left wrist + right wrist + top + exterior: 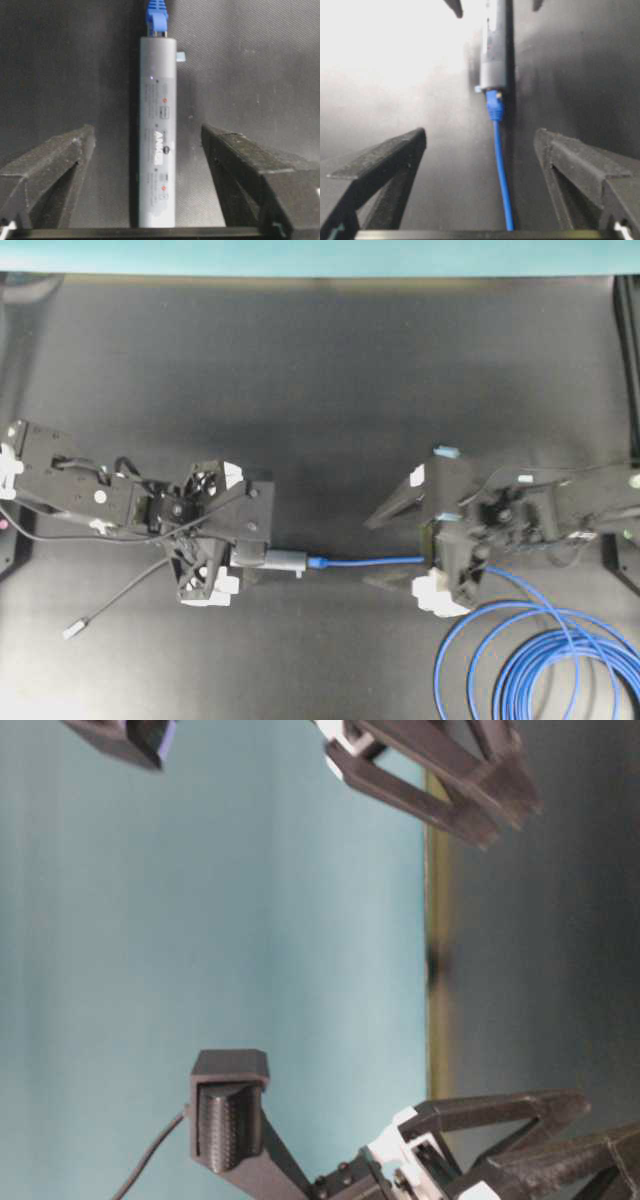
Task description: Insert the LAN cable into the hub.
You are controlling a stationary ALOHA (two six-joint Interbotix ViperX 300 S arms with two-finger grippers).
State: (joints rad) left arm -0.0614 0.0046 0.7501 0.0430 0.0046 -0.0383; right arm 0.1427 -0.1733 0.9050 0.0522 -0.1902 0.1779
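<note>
the plug looks seated, so the step in hand reads as letting go cleanly: both hands should back straight away along the line of the cable, without brushing the hub or dragging the blue line, since a sideways nudge could lever the plug in its port. on the left, the left hand (235, 558) sits low over the bench (320, 390), its arm reaching in from the left edge with the wrist tilted downward; its fingers are spread wide on either side of the hub (157, 135) and touch neither flank. the hub lies flat on the bench, with its thin grey cord (120, 597) trailing off to the lower left. at the hub's far end the blue boot of the lan cable (375, 561) is pushed into the port. further right, the cable runs straight to the right hand (425, 560), which is also open, fingers well apart with the cable passing loose between them; its arm comes in from the right edge, and the rest of the cable lies coiled at the lower right.
</note>
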